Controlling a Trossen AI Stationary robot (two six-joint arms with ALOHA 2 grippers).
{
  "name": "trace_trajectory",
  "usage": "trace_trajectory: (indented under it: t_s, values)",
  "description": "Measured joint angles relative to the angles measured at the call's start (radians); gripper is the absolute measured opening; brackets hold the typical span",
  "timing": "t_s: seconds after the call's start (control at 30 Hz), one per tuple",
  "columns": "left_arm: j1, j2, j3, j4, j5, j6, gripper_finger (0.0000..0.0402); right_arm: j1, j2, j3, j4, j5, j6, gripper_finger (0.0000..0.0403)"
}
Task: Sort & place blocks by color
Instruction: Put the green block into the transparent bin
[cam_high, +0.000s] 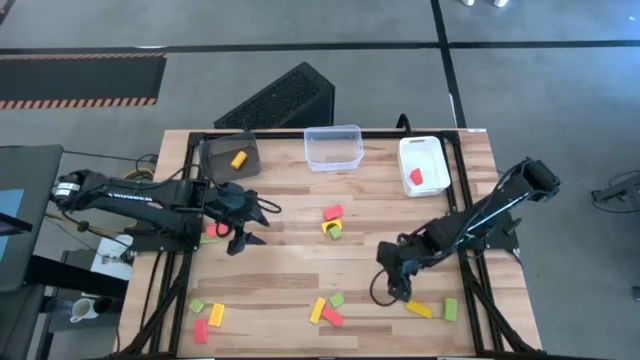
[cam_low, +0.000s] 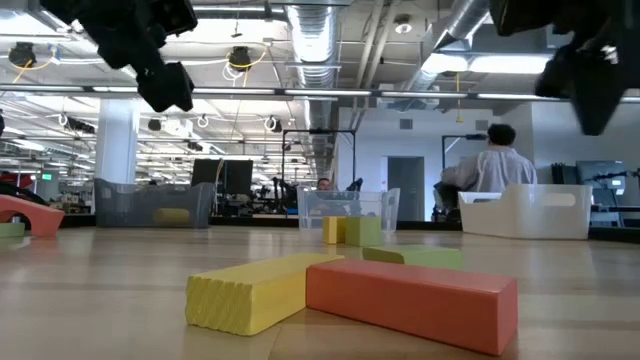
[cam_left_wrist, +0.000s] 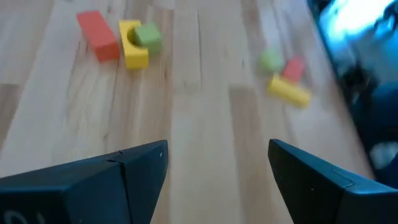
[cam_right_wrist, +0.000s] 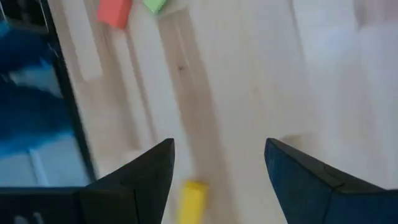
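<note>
- Left gripper (cam_high: 250, 228): fingers spread, nothing between them; it hangs above bare wood on the table's (cam_high: 290, 275) left half.
- Just behind it, at the table's left edge: a red and green pair (cam_high: 213, 230), partly hidden by the arm.
- Ahead of it, near: the middle cluster (cam_high: 332, 222) of one red, one yellow and one green block, touching.
- Behind and to one side: the dark grey bin (cam_high: 229, 157), one yellow block (cam_high: 238, 159) inside.
- Right gripper (cam_high: 397, 285): fingers likewise parted and empty, above the wood at front right.
- Just beside it: a yellow block (cam_high: 418, 308), with a green block (cam_high: 450, 309) a little beyond.
- Farther off along the front edge: the front-centre group (cam_high: 327, 310), and the front-left group (cam_high: 206, 316).
- At the back: the clear bin (cam_high: 333, 147), apparently empty, and the white bin (cam_high: 424, 165) holding one red block (cam_high: 417, 177).
- Step, as judged: between picks; most blocks remain unsorted.
- Next move calls for: lowering each gripper over a single block, fingers set astride its short sides, clear of touching neighbours.
</note>
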Motion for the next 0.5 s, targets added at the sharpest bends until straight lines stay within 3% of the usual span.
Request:
trace_trajectory:
  t_s: [0.1,0.27,0.37,0.5]
  values:
    - [-0.064,0.022,0.026,-0.016,-0.064,-0.240,0.0258,-0.030,0.000,0.000,-0.050,0.000,-0.201,0.0272]
    - [-0.262,0.097,0.132,-0.168,-0.050,-0.613,0.0258,-0.097,0.000,0.000,-0.127,-0.020,-0.432,0.0272]
    - [-0.391,0.153,0.200,-0.309,-0.017,-0.793,0.0258,-0.139,0.000,0.000,-0.122,-0.020,-0.479,0.0272]
    - [-0.525,0.224,0.239,-0.473,0.107,-1.117,0.0258,-0.175,0.000,0.000,-0.096,-0.020,-0.466,0.0272]
